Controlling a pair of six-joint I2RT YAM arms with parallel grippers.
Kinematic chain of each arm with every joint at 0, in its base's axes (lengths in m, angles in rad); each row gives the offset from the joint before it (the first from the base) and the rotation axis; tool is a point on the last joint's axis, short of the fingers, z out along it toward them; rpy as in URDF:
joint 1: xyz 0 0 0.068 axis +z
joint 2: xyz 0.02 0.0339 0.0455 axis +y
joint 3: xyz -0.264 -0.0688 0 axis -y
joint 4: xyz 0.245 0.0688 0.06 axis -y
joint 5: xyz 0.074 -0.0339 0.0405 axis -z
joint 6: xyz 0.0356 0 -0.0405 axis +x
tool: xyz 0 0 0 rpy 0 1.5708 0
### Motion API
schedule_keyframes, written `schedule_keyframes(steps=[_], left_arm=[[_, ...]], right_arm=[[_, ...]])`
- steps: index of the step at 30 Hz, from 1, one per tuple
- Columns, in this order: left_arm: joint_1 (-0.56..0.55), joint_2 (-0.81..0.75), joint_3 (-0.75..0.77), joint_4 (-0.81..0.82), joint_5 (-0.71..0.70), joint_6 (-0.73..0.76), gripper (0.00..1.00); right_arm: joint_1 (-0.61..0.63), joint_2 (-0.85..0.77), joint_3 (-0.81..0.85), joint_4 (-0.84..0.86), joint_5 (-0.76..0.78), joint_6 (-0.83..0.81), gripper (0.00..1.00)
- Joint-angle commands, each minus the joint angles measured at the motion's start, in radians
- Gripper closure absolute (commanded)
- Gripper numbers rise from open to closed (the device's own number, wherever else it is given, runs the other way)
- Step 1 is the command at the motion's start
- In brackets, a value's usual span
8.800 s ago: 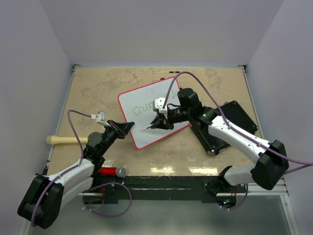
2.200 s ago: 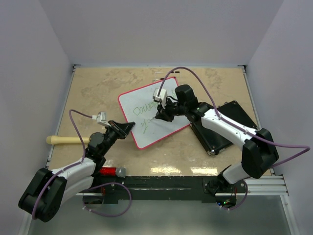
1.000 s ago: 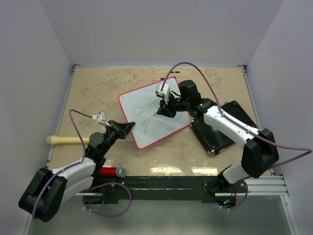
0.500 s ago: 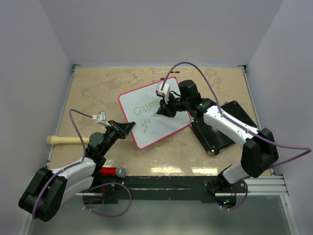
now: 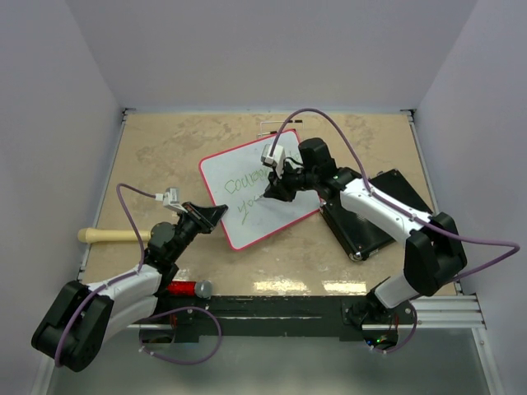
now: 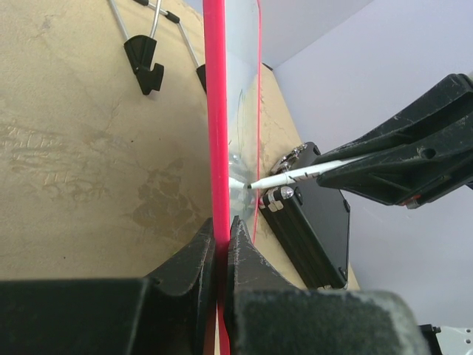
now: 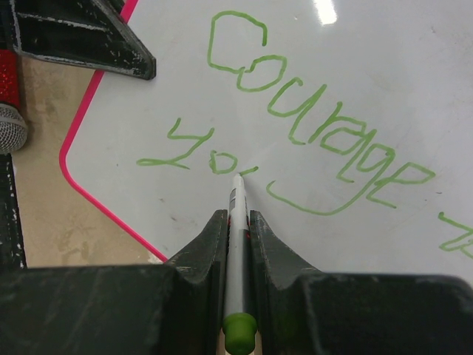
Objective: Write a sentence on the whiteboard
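- Running near-left to far-right — long axis of whiteboard (image 5: 278, 212).
- Left gripper (image 5: 216, 214) nipped tight on its red rim.
- Right gripper (image 7: 236, 222) clamped on marker (image 7: 236, 198) — tip touching writing surface.

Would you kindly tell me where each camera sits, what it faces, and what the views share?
Top external: above and behind the arms, looking down on the table; both arms show.
Left wrist: behind the left gripper, sighting along the whiteboard rim it clamps.
Right wrist: looking down at green writing; the right gripper holds the marker.
Shared: all show the whiteboard.
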Motion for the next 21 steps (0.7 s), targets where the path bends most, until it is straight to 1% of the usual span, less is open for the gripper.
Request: schedule_keyframes(steps=[1,8,12,21], left_arm=[[-0.01,0.009,-0.041,0.041,0.058,0.097,1.0],[-0.01,0.004,-0.043,0.038,0.058,0.099,1.0],[-0.01,-0.001,-0.043,0.036,0.058,0.099,1.0],[-0.012,0.001,-0.043,0.035,0.061,0.1,1.0]], right_arm=[[0.014,-0.032,-0.034,-0.009,-0.022,-0.02,1.0],[0.014,-0.044,-0.042,-0.035,-0.002,-0.037,1.0],[0.014,-0.05,-0.04,-0.035,0.037,-0.034,1.0],[0.003,-0.043,-0.011,-0.005,0.103,-0.013,1.0]])
